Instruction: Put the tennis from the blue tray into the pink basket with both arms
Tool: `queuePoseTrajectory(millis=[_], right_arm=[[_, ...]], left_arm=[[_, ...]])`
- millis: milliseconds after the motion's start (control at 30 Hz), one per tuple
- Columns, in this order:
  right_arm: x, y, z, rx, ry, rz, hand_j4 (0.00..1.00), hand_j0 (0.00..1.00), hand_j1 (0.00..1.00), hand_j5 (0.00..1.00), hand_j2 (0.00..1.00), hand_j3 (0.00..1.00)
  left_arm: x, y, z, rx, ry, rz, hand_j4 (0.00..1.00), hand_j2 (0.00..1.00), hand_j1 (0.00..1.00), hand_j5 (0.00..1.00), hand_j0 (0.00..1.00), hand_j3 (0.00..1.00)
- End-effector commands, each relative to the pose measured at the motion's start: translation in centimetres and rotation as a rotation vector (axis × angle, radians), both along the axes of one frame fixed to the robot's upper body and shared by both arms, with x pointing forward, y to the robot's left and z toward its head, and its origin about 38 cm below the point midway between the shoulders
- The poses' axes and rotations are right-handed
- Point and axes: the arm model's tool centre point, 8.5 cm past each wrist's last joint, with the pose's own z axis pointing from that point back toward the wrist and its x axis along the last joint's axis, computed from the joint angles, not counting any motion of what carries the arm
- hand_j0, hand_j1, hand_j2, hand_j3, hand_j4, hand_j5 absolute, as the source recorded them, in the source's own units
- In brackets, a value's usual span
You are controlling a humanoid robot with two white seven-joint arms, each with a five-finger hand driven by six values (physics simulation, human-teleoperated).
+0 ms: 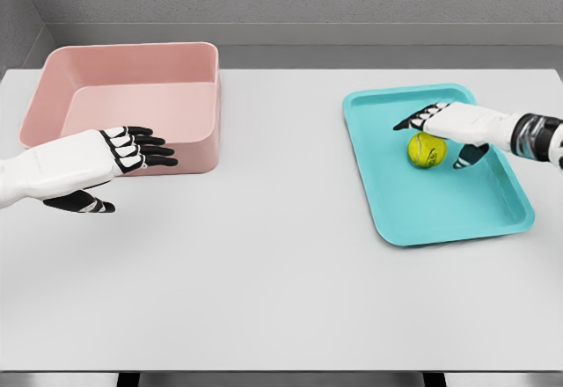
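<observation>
tennis ball [426, 150] sits on the blue tray [493, 220], upper middle of it, at the right of the white table [281, 290]. your right hand [450, 125] is over and just behind the ball, fingers extended flat above it, thumb hanging down on the ball's right side. nothing is gripped yet; hand is open, and you can't tell whether the palm touches the ball or only hovers.

handling, as a judgement: expect it light, springy, fuzzy felt so decent friction, not fragile. it's round, so it will roll on the flat tray if you nudge it sideways; the low tray lip would probably stop it. take hold across the widest part, fingers on the far side, thumb on the near right side, squeeze moderately since it gives a bit.

your left hand [114, 163] waits open at the left, fingers straight and together, thumb spread below, holding nothing, just in front of the pink basket [53, 79] near wall. basket looks empty, well apart from the tray.

hard to make out: contact between right hand and ball, the ball's back side under the fingers, the marking on the ball. right forearm is cut off at the frame edge, left arm too. part of the basket's front wall is hidden behind the left fingers.
</observation>
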Motion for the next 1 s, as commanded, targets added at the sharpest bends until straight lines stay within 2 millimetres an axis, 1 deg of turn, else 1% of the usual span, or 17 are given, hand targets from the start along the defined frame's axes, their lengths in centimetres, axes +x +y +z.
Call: queuePoseTrajectory(millis=[0,167,300,333,433,567,633,700,767,867,967], right_arm=[[0.05,0.06,-0.45,0.003,0.011,-0.004,1.00,1.00,1.00,1.00,1.00,1.00],[0.18,0.39,-0.59,0.002,0.014,0.001,0.95,0.95,0.95,0.95,0.95,0.95],[0.21,0.40,-0.52,0.003,0.013,0.001,0.94,0.94,0.94,0.94,0.94,0.94],[0.09,0.55,-0.85,-0.001,0.019,0.004,0.94,0.94,0.94,0.94,0.94,0.94],[0.05,0.55,-1.01,-0.004,0.023,0.005,0.90,0.90,0.90,0.90,0.90,0.90],[0.07,0.46,-1.05,-0.004,0.024,0.002,0.86,0.86,0.86,0.86,0.86,0.86],[0.21,-0.04,-1.20,-0.008,0.028,-0.013,0.85,0.85,0.85,0.85,0.85,0.85],[0.20,-0.03,-1.20,-0.008,0.029,-0.012,0.81,0.81,0.81,0.81,0.81,0.81],[0.20,-0.03,-1.20,-0.008,0.029,-0.012,0.80,0.80,0.80,0.80,0.80,0.80],[0.18,-0.02,-1.24,-0.009,0.030,-0.011,0.75,0.75,0.75,0.75,0.75,0.75],[0.22,0.37,-1.34,-0.004,0.031,-0.004,0.72,0.72,0.72,0.72,0.72,0.72]], left_arm=[[0.01,0.06,0.09,-0.005,0.002,0.003,1.00,1.00,1.00,1.00,1.00,1.00],[0.03,0.01,0.11,-0.005,0.001,0.002,1.00,1.00,1.00,1.00,1.00,1.00],[0.04,0.01,0.12,-0.006,0.000,0.002,1.00,1.00,1.00,1.00,1.00,1.00],[0.04,0.01,0.12,-0.006,0.000,0.002,1.00,1.00,1.00,1.00,1.00,1.00],[0.05,0.02,0.17,-0.006,-0.001,0.002,1.00,1.00,1.00,1.00,1.00,1.00],[0.07,0.07,0.13,-0.003,-0.001,0.003,1.00,1.00,1.00,1.00,1.00,1.00],[0.07,0.07,0.13,-0.003,-0.001,0.003,1.00,1.00,1.00,1.00,1.00,1.00],[0.05,0.06,0.08,-0.003,0.001,0.003,1.00,1.00,1.00,1.00,1.00,1.00],[0.05,0.10,0.10,-0.002,0.001,0.003,1.00,1.00,1.00,1.00,1.00,1.00],[0.06,0.15,0.17,-0.001,-0.001,0.005,1.00,1.00,1.00,1.00,1.00,1.00],[0.06,0.15,0.17,-0.001,-0.001,0.005,1.00,1.00,1.00,1.00,1.00,1.00]])
